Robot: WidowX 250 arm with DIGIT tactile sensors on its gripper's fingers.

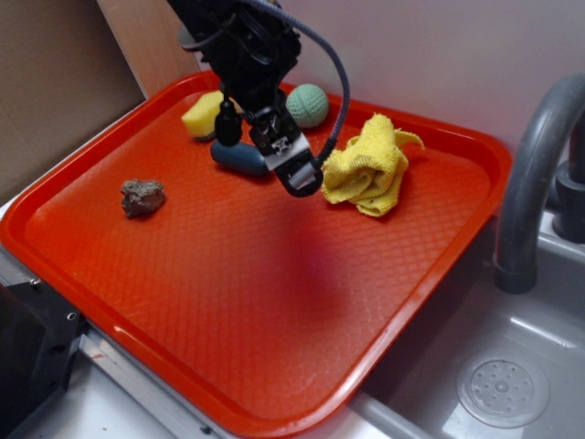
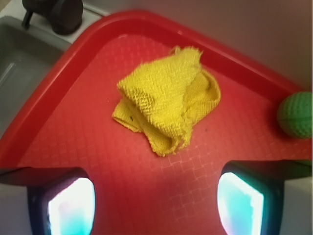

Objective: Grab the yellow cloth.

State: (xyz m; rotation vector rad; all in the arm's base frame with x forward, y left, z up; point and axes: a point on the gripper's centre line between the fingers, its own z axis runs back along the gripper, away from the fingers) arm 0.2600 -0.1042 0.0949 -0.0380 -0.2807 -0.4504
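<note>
1. Yellow cloth (image 1: 370,166): one crumpled terry rag, lying in loose folds on the red tray (image 1: 228,302), toward the tray's far right corner near the faucet (image 1: 535,183). Nothing holds it; it rests free on the tray floor.
2. Gripper (image 1: 302,178): hangs above the tray just beside the cloth's left edge, angled toward it. The wrist view shows the two fingers (image 2: 68,205) spread wide with bare tray between them, nothing pinched. This placement suits, by judgement, an approach: the jaws are parted so they can straddle the bunched folds on descent.
3. Cloth in the wrist view (image 2: 168,100): sits ahead of the fingers and roughly centred between them, apart from both.
4. Other stock on the tray: green ball (image 1: 308,105), yellow sponge (image 1: 203,114), dark blue object (image 1: 239,157), grey stone (image 1: 143,197). All lie clear of the cloth.
5. Exterior view only: the whole tray layout, the sponge, the stone, the blue object, the sink drain (image 1: 503,391), and the gripper's height over the tray.
6. Wrist view only: the spread of the fingers, their alignment on the cloth, the weave and overlap of the folds. The ball (image 2: 296,115) shows at its right edge.
</note>
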